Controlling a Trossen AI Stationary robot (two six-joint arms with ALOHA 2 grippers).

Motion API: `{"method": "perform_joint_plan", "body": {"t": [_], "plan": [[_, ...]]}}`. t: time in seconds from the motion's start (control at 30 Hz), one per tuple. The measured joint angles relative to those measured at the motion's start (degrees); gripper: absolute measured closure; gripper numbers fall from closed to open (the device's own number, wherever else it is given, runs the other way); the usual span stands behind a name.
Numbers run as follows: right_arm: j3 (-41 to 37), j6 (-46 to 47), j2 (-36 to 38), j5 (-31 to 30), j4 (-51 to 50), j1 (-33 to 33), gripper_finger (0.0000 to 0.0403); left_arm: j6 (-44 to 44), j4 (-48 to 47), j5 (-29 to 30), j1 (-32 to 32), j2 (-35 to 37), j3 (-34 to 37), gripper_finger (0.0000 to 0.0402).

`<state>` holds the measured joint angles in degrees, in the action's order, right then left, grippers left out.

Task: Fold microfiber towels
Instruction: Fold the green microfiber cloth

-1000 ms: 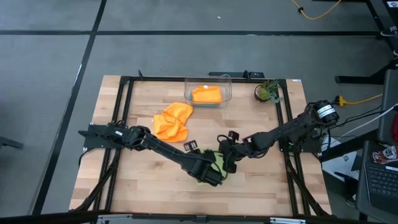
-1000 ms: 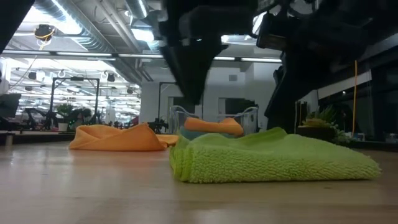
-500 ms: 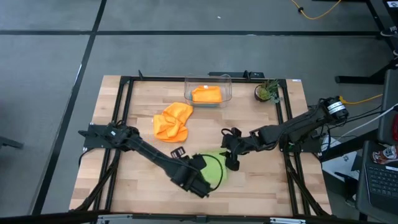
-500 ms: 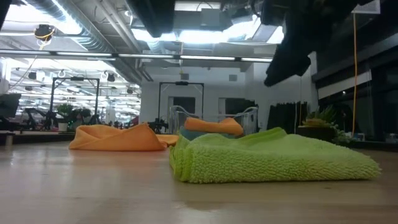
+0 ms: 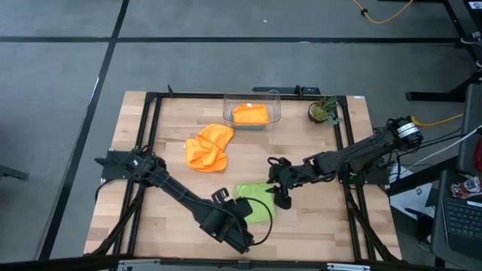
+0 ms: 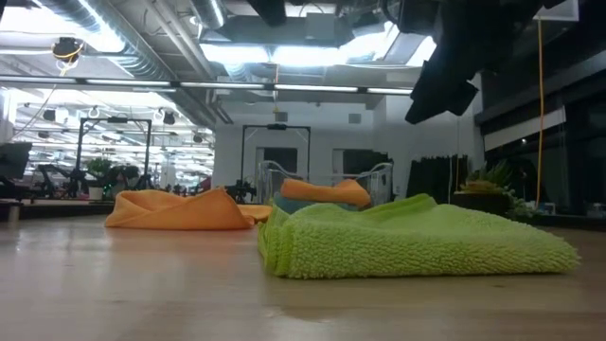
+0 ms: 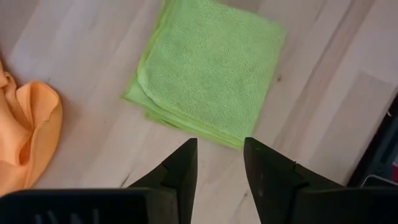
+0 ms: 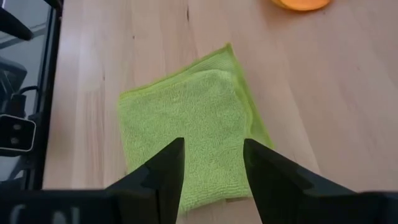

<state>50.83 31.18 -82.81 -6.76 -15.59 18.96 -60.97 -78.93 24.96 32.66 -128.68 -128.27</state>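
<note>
Both arms are pulling back from the folded green towel (image 5: 254, 208), now uncovered on the table (image 5: 151, 143). Left gripper (image 5: 239, 238) is hovering just beside its near-left corner, fingers (image 7: 180, 168) parted a little, holding nothing. Farther back, one crumpled orange towel (image 5: 208, 147) is lying loose; a second orange towel (image 5: 250, 114) is sitting in the clear bin (image 5: 251, 96). Right gripper (image 5: 282, 197) is hanging just right of the green towel, fingers (image 8: 163, 167) slightly apart, empty. The low view is showing something teal under the orange towel in the bin.
</note>
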Motion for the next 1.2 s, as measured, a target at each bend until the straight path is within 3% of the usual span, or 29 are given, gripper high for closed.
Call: {"method": "perform_joint_plan", "body": {"t": [0.27,0.47,0.6,0.77,0.9,1.03,1.2], "plan": [[0.0,-2.9,0.0,0.0,1.6,0.0,0.0231,-0.3,0.1,-0.9,-1.4,0.0,0.0,0.0278],[0.0,-5.9,0.0,3.3,1.6,0.4,0.0173,0.8,0.3,-4.5,-2.6,0.0,0.0,0.0278],[0.0,-8.0,0.0,8.7,1.6,2.4,0.0134,8.2,6.6,-6.6,-2.7,0.0,0.0,0.0278],[-0.1,-6.0,-0.1,10.4,2.2,6.7,0.0128,15.9,12.0,-6.6,-2.8,-1.5,0.1,0.0278],[-0.2,-8.9,-1.8,5.2,2.3,11.4,0.0134,11.9,10.9,-12.5,-4.5,-3.8,0.1,0.0267],[-0.1,-9.0,-4.0,-0.9,2.8,14.3,0.0135,11.7,9.1,-13.6,-5.9,-4.3,0.1,0.0240],[-0.1,-3.1,-5.6,-2.2,2.9,14.9,0.0136,9.1,3.6,-16.9,-6.4,-4.1,0.1,0.0188]]}}
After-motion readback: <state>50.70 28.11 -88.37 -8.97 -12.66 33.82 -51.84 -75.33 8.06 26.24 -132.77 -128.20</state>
